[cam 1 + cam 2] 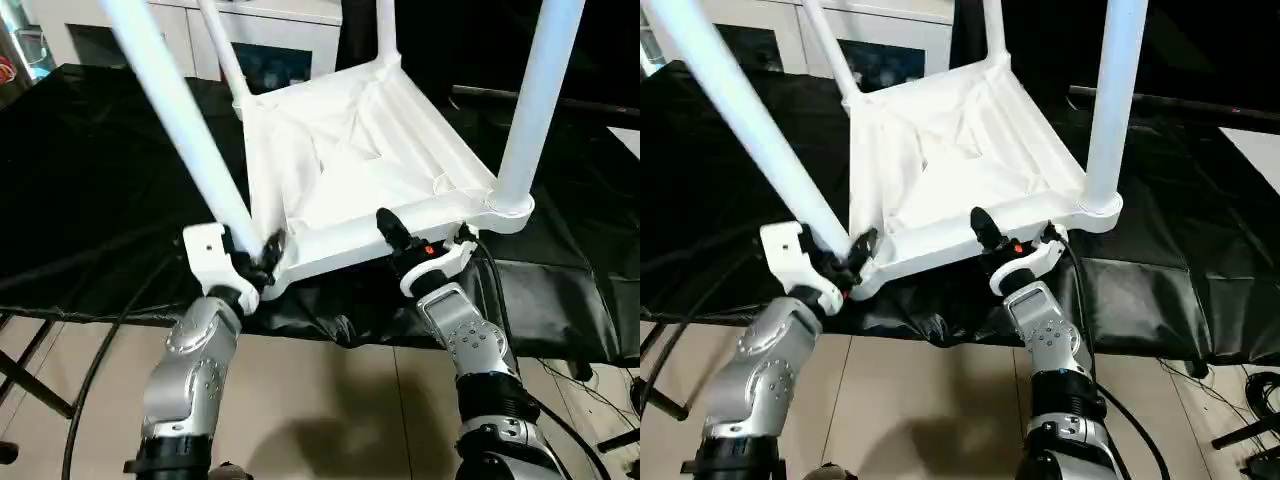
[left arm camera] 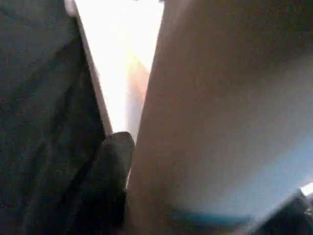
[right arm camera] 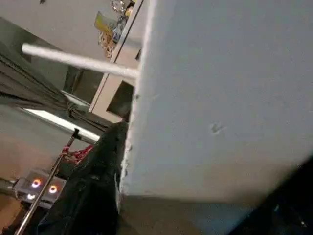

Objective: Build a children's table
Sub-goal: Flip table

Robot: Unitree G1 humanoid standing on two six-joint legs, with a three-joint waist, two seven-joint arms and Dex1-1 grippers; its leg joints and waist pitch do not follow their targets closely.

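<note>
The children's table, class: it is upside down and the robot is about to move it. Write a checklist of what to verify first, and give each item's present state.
1. All four legs seated in the children's table: cannot tell; four legs rise from the corners, but how deep they sit is not visible.
2. Left claw at the near-left leg: ok, its fingers sit either side of the leg's base.
3. Right claw on the near edge: ok, one finger hooks over the rim.
4. Table resting flat on the black cloth: cannot tell.
5. Cables free of the arms: cannot tell.
</note>
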